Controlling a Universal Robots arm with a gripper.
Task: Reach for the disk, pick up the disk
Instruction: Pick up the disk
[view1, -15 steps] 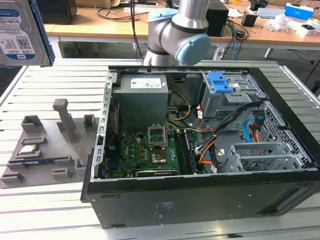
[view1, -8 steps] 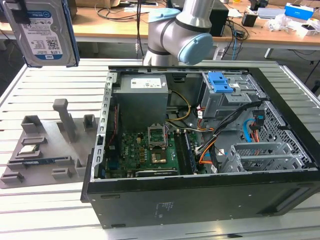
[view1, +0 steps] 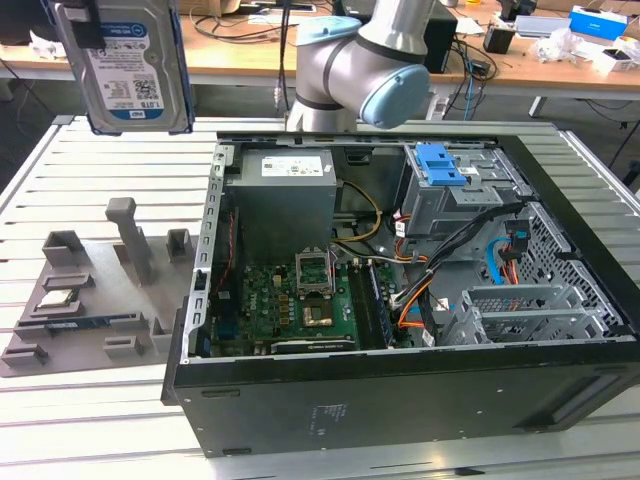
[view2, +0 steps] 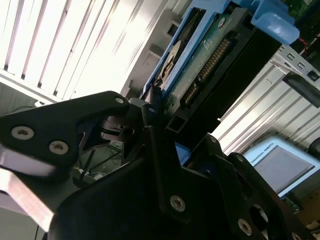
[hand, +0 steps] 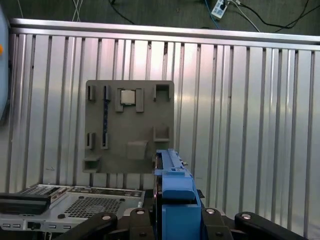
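Note:
The disk (view1: 125, 65) hangs in the air at the exterior view's upper left, high above the slatted table, its white-and-blue label facing the camera and blue rails along its sides. In the first wrist view it shows edge-on as a blue rail (hand: 172, 190) between the black fingers of my gripper (hand: 172, 220). The second wrist view looks along its circuit-board underside (view2: 200, 55), with the gripper (view2: 155, 115) shut on its near end. A black finger (view1: 85, 20) overlaps the disk's top corner.
An open computer case (view1: 560, 180) lies on the slatted metal table (view1: 60, 420), holding a grey power-supply box (view1: 285, 200) and a blue latch (view1: 440, 165). A grey fixture plate (view1: 90, 290) (hand: 129, 125) with a chip (hand: 127, 96) lies beside the case, below the disk.

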